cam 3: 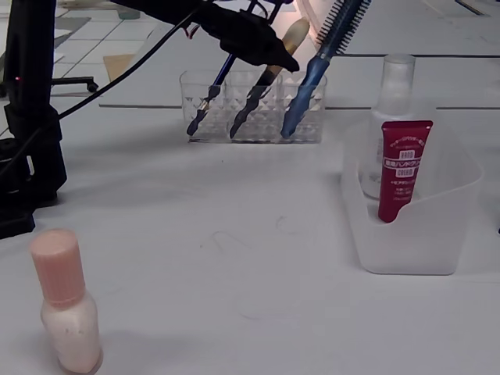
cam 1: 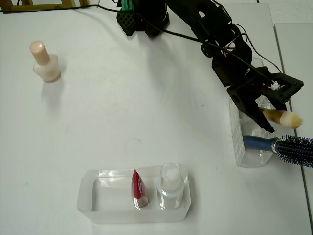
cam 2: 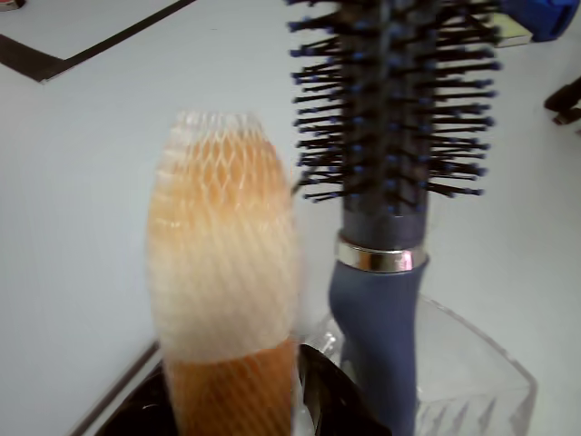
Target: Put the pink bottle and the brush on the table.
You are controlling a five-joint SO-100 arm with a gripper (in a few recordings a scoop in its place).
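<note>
The pink bottle (cam 1: 45, 62) (cam 3: 66, 312) stands upright on the white table (cam 1: 137, 107) at the overhead view's far left, well away from the arm. The brush (cam 1: 284, 118) (cam 3: 275, 62) leans in a clear holder (cam 1: 247, 147) (cam 3: 250, 109) at the right, its cream bristles under a mesh sleeve (cam 2: 222, 263). My black gripper (cam 1: 266, 117) (cam 3: 277, 58) (cam 2: 236, 413) sits over the holder and is still closing on the brush, with dark jaw parts showing below its head in the wrist view.
A blue-handled hairbrush (cam 1: 291, 147) (cam 2: 390, 145) (cam 3: 324, 47) and a thin dark pencil (cam 3: 209, 94) share the holder. A clear tray (cam 1: 98, 196) (cam 3: 414, 234) near the front holds a red tube (cam 1: 138, 188) (cam 3: 402, 168) and a white-capped bottle (cam 1: 171, 183) (cam 3: 394, 86).
</note>
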